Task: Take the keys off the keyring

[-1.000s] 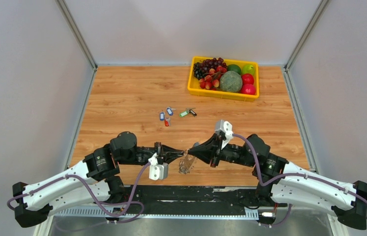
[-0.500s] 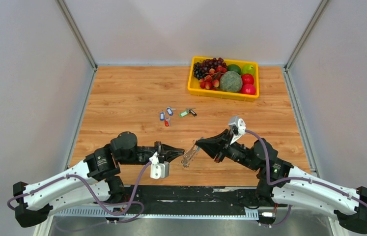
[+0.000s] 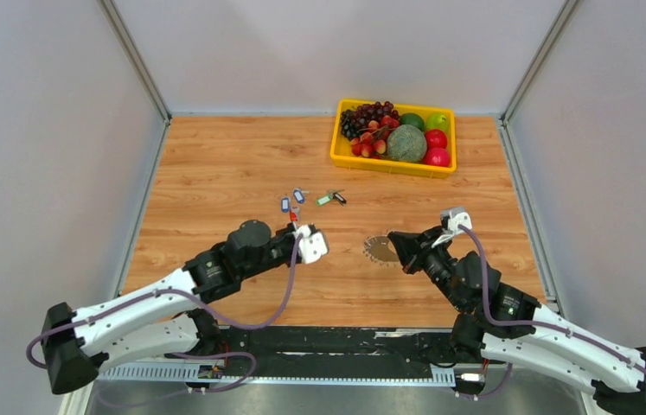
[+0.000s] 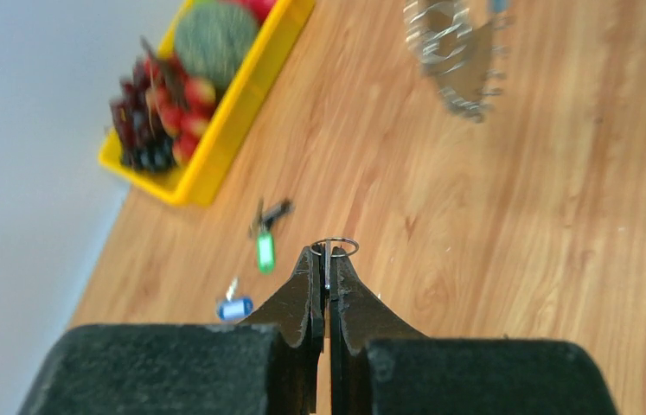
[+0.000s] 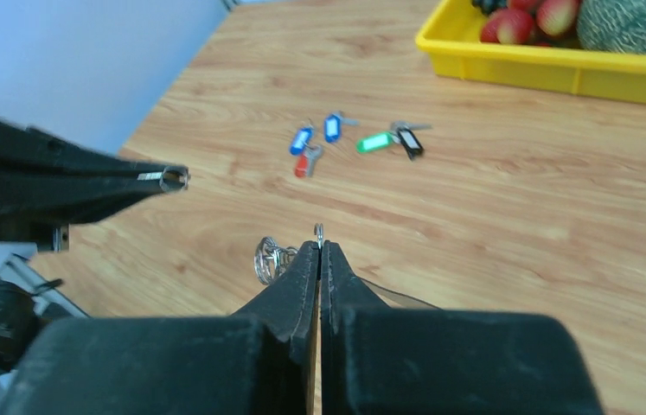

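Note:
The keyring (image 3: 379,249), a grey jagged hoop, hangs from my right gripper (image 3: 391,245), which is shut on it above the table's middle. In the right wrist view only a small wire loop (image 5: 319,231) and a coil (image 5: 271,258) show beside the shut jaws. My left gripper (image 3: 291,230) is shut on a small silver key with a wire loop (image 4: 334,248), its head hidden between the fingers. It is held apart from the keyring (image 4: 457,52). Loose keys lie on the table: blue (image 3: 284,204), red (image 3: 293,214), green (image 3: 325,200) and black (image 3: 339,198).
A yellow fruit tray (image 3: 336,147) with grapes, a melon and apples stands at the back right. The loose keys lie just beyond my left gripper. The left gripper's tip (image 5: 163,179) shows in the right wrist view, left of the right jaws.
The grippers have pulled apart. My left gripper moved back towards the loose keys with the small key. My right gripper moved right and back with the keyring.

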{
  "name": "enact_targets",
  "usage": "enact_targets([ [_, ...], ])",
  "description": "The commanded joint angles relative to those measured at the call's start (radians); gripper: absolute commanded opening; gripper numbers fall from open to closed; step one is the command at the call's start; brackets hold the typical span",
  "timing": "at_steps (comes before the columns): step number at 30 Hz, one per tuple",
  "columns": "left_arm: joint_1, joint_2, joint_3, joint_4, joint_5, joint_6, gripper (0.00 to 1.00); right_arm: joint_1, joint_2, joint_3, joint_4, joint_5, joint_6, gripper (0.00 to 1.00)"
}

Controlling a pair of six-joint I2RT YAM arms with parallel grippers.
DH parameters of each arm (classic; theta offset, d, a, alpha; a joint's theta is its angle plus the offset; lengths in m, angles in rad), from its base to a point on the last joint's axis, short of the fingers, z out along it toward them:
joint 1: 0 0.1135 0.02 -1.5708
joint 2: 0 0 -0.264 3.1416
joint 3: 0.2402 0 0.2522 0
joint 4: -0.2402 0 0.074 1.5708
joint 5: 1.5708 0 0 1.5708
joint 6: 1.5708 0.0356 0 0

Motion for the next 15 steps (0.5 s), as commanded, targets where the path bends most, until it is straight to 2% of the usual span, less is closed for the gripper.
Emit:
enact_targets([
  [1,0.106,0.182,0.119,-0.013,-0.099,-0.166,0.0,-0.001,0.027,0.065,-0.076,0.063,0.024,0.0],
  [11,0.329,0.636,0.478,-0.206,-0.074,-0.341,0.0,0.0,0.017,0.082,-0.092,0.038,-0.003,0.0],
  [13,0.369,0.694,0.52,-0.205,-0.033,-0.375,0.14,-0.001,0.009,0.084,-0.093,0.039,-0.009,0.0],
  [14,0.395,0.709,0.541,-0.202,-0.009,-0.408,0.43,0.0,0.005,0.085,-0.093,0.04,-0.011,0.0],
  [15,0.404,0.735,0.55,-0.197,-0.008,-0.427,0.61,0.0,0.0,0.086,-0.095,0.041,-0.012,0.0],
])
